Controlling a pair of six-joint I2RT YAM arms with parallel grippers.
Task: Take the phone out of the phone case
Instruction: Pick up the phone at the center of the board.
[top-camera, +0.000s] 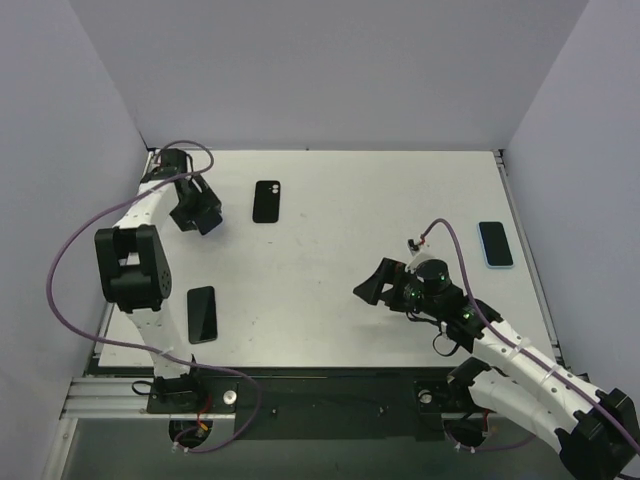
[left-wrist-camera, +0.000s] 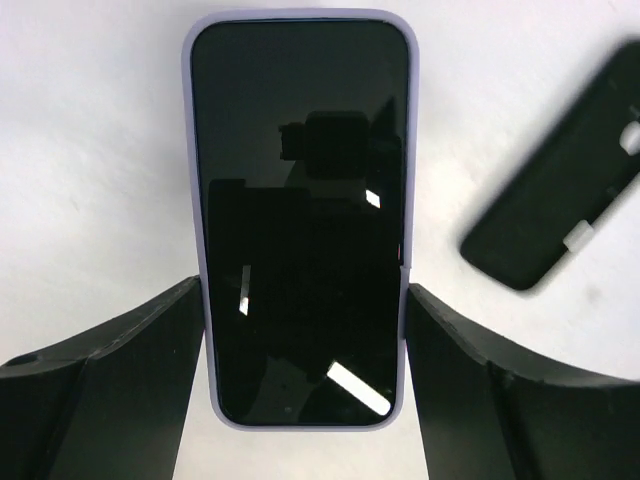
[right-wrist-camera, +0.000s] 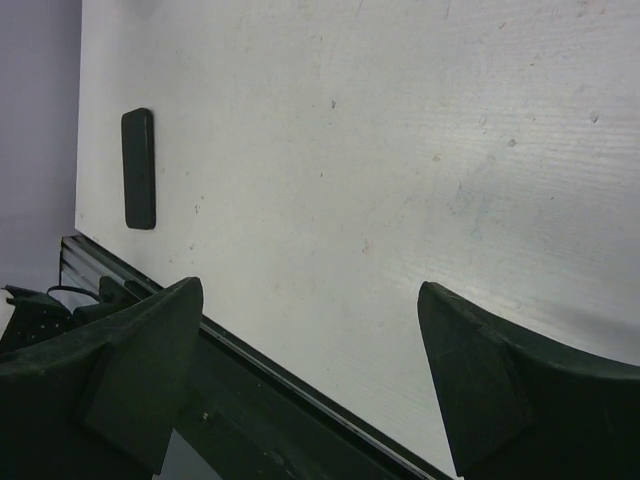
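Observation:
A phone with a dark screen in a lilac case (left-wrist-camera: 300, 200) lies screen up in the left wrist view. My left gripper (left-wrist-camera: 305, 300) straddles its lower half, one finger against each long side of the case. In the top view the left gripper (top-camera: 197, 213) is at the back left of the table and hides this phone. My right gripper (top-camera: 372, 290) is open and empty above the table right of centre; its wrist view shows the right gripper (right-wrist-camera: 310, 295) with bare table between the fingers.
A black case (top-camera: 266, 200) with a camera cut-out lies just right of the left gripper, also in the left wrist view (left-wrist-camera: 560, 210). A black phone (top-camera: 202, 313) lies near the front left, also in the right wrist view (right-wrist-camera: 138, 168). A blue-cased phone (top-camera: 495, 244) lies at the right edge.

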